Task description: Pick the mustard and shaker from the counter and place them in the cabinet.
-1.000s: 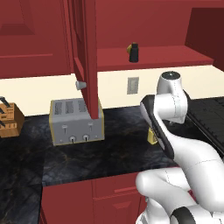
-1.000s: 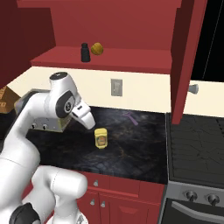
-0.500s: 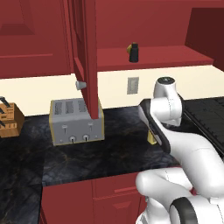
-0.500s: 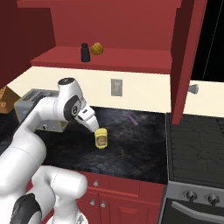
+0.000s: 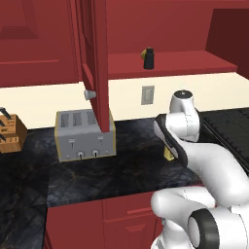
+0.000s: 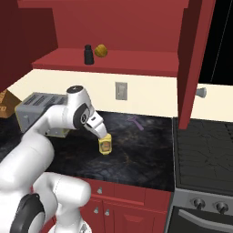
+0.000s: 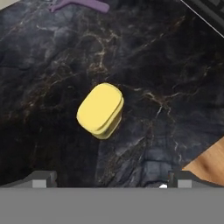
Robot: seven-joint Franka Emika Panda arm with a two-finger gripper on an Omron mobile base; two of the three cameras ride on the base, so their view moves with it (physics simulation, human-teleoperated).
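Bare counter (image 7: 166,65) around mustard (image 7: 100,110)

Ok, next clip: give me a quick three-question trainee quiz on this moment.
1. True or false: the shaker already stands on the cabinet shelf.
2. Where is the mustard? A) on the counter B) in the gripper C) on the toaster
3. Fill in: the gripper is ____ above the mustard.

Key: 1 true; 2 A; 3 open.
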